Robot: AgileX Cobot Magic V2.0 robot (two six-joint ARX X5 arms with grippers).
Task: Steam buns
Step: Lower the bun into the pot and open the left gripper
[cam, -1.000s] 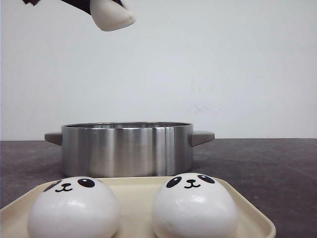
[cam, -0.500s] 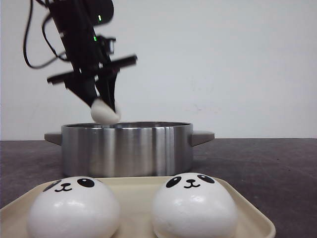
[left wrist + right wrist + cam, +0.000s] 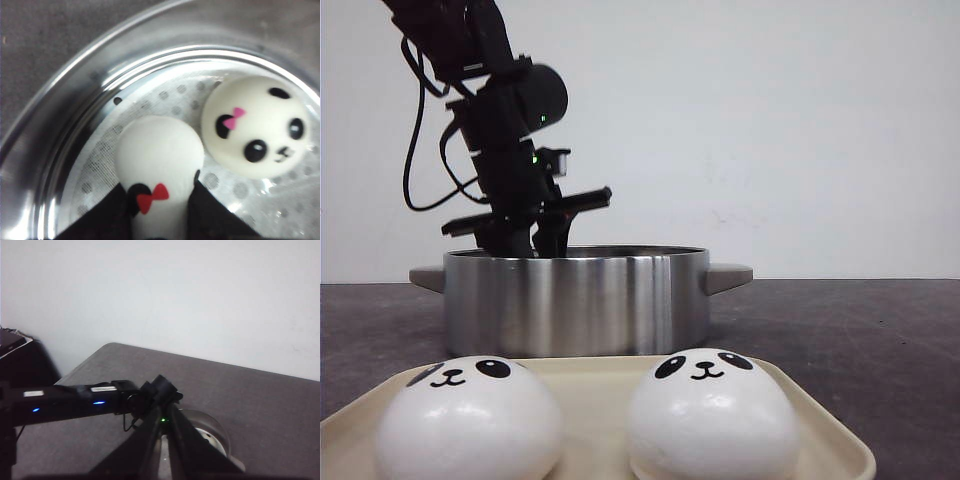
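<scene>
Front view has the steel pot (image 3: 576, 300) sitting just behind a cream tray (image 3: 825, 432) with two panda buns (image 3: 468, 417) on it, both facing the camera. You can't see into the pot from here; the left gripper (image 3: 532, 240) dips below its rim, fingertips hidden. Left wrist view fills that in: the dark fingers (image 3: 212, 215) are closed around a red-bow bun (image 3: 160, 167) down on the perforated liner (image 3: 97, 165), right beside a pink-bow bun (image 3: 257, 125) lying face up. Right wrist view shows its own gripper (image 3: 164, 450) held high, jaws nearly together with a thin gap and nothing held, plus a blurry glimpse of the pot.
</scene>
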